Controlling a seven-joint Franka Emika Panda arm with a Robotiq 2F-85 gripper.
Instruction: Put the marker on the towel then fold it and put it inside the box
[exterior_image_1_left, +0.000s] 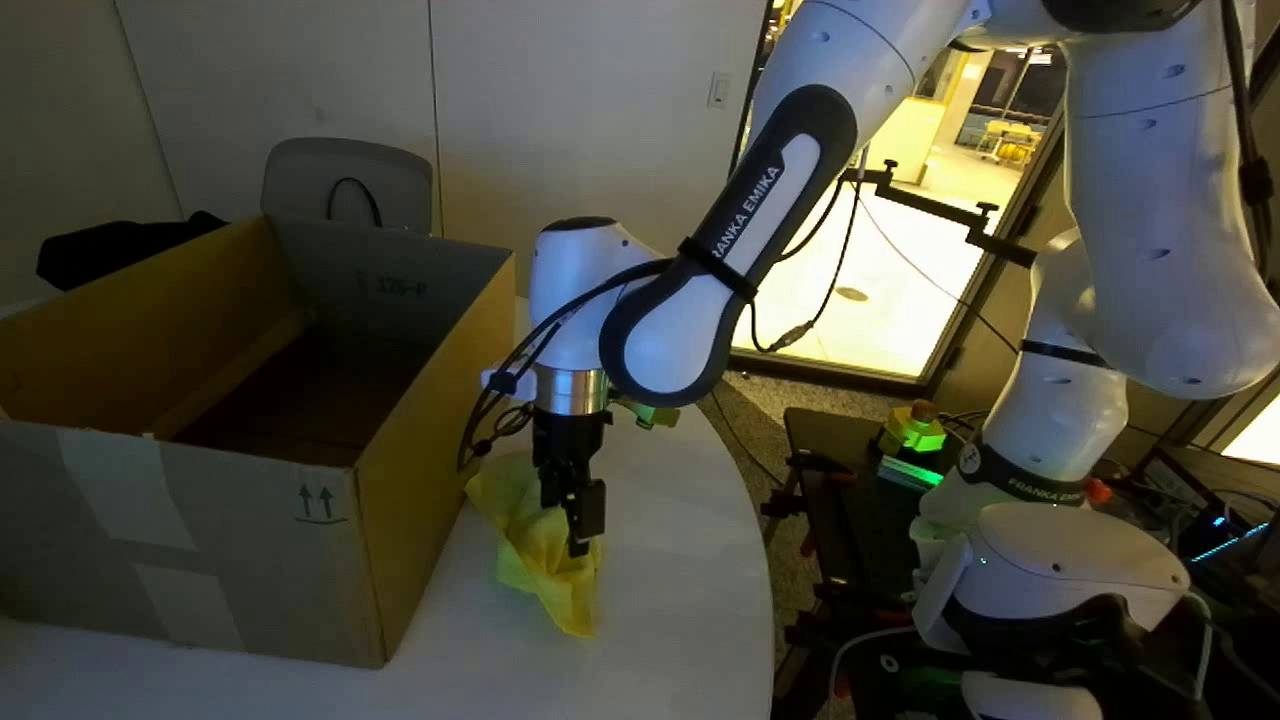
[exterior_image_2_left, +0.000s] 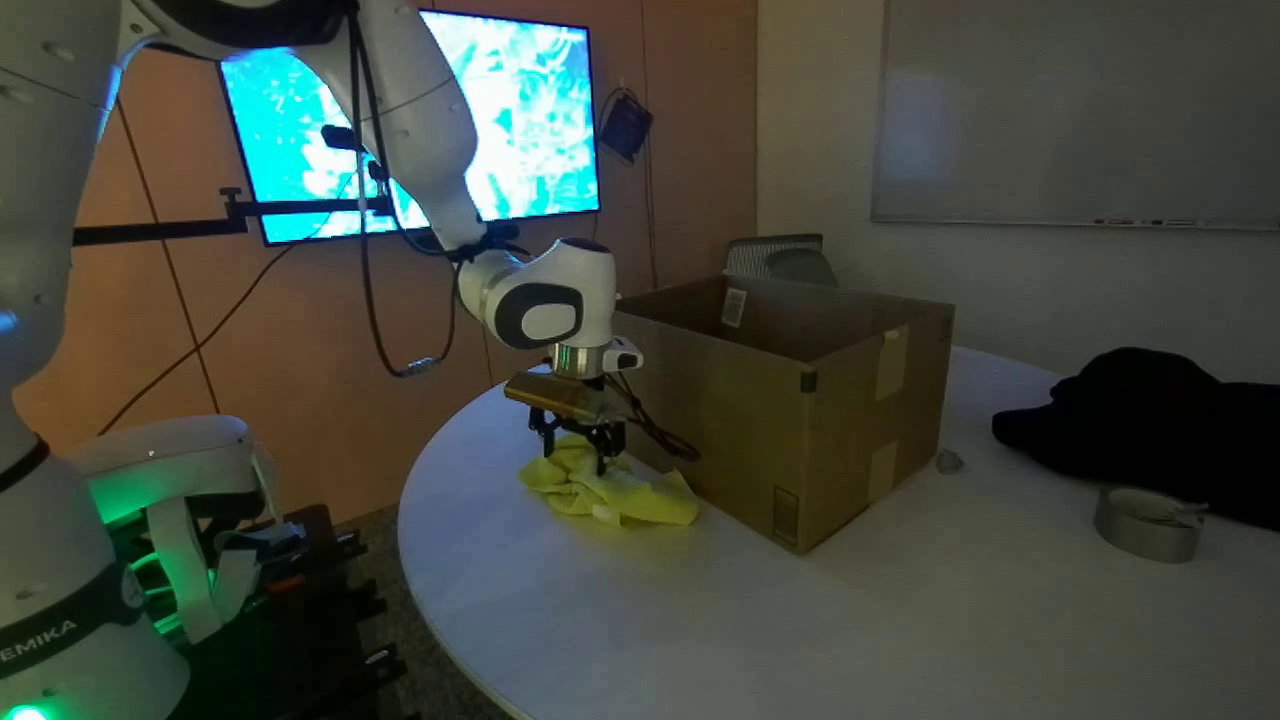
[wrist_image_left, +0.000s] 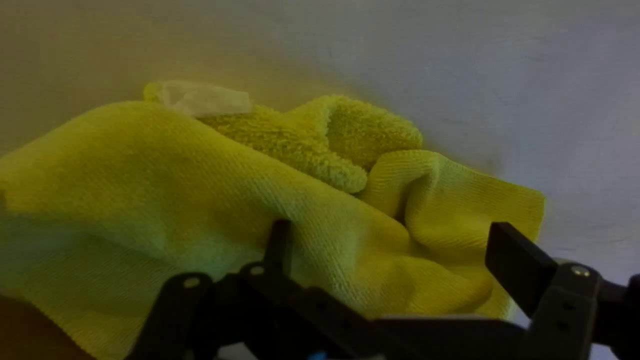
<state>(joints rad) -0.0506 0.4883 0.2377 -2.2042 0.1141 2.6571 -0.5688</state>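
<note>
The pincer (wrist_image_left: 387, 240) points down over the towel (wrist_image_left: 165, 165), its two fingers (wrist_image_left: 517, 267) spread wide apart. In the wrist view the yellow-green towel fills much of the gap between them; whether either tip touches it, I cannot tell.

The towel lies crumpled on the white desk (exterior_image_1_left: 690, 610), just beside the box (exterior_image_1_left: 420, 520) — too close to say whether the two touch. Its smoother side makes a broad fold, fluffier stuff bunches up along that fold, and one corner spreads out beneath a finger. A pale tag (wrist_image_left: 205, 99) shows at its edge. Where the marker is, I cannot tell.

The box, a large brown carton, stands upright and open at the top in both exterior views. Two printed arrows (exterior_image_1_left: 318, 500) mark one wall, with pale strips of tape (exterior_image_1_left: 125, 490) on the same face. In an exterior view a black cloth (exterior_image_2_left: 1150, 420) lies heaped on the desk, a grey roll of tape (exterior_image_2_left: 1148, 525) lies just beside it — and a small grey lump (exterior_image_2_left: 949, 461) sits near the foot of the box. A chair (exterior_image_1_left: 350, 185) stands behind the box.
</note>
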